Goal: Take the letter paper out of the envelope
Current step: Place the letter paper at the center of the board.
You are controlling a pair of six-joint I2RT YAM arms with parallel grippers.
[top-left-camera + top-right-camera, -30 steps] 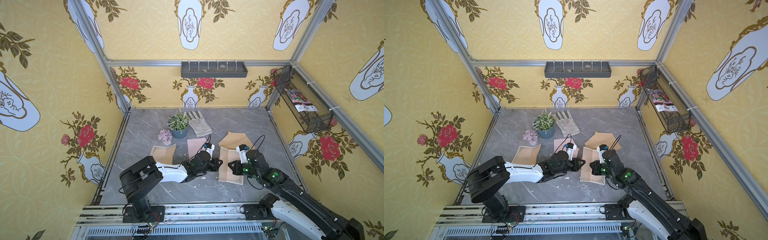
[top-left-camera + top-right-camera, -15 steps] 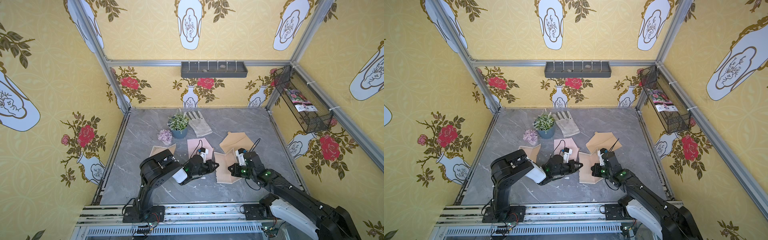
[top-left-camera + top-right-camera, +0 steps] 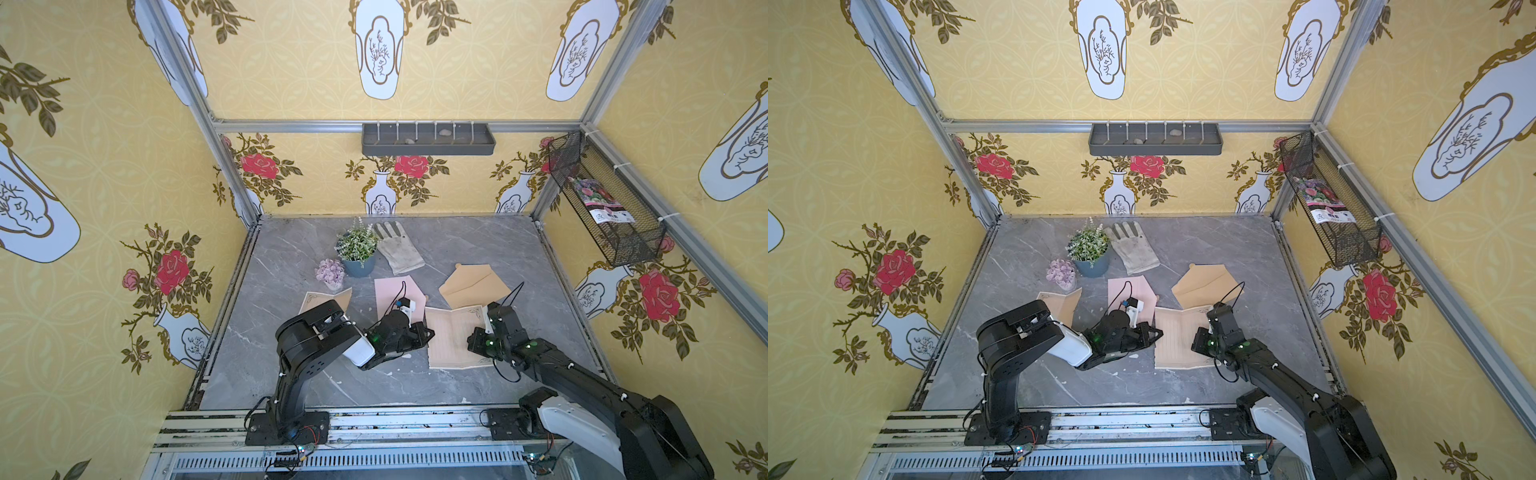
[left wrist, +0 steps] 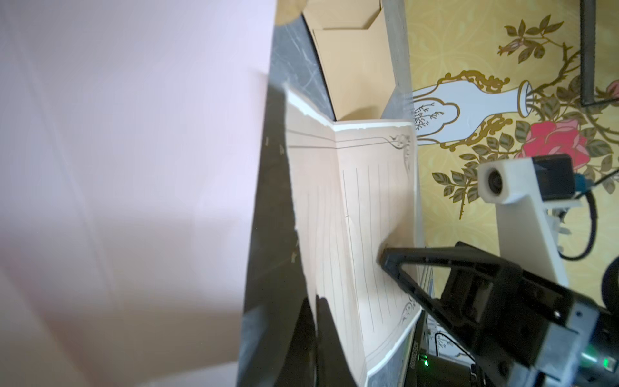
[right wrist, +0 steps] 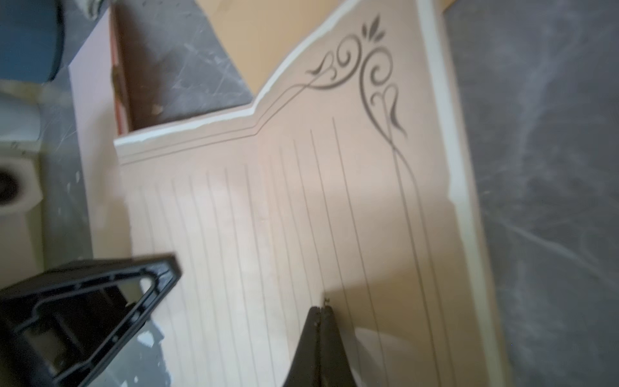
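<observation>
The letter paper [image 3: 451,345] [image 3: 1177,345], beige with ruled lines and scroll corners, lies half unfolded on the grey table, fully outside the brown envelope [image 3: 473,282] [image 3: 1206,282], which lies just behind it with its flap open. My left gripper [image 3: 430,332] [image 4: 316,301] is shut on the paper's left edge [image 4: 368,201]. My right gripper [image 3: 473,343] [image 5: 321,308] is shut with nothing between its jaws. Its tips rest on the paper's right half [image 5: 301,201].
A pink envelope [image 3: 395,291] lies left of the brown one, partly under the left wrist. Another folded beige sheet [image 3: 322,299] lies further left. A potted plant [image 3: 357,253], a purple flower [image 3: 330,272] and a glove [image 3: 399,247] stand behind. A wire basket [image 3: 606,199] hangs on the right wall.
The left arm's elbow has swung in from the far left toward the middle, the gripper staying at the paper's edge. The paper has shifted slightly left. The right jaws have closed fully.
</observation>
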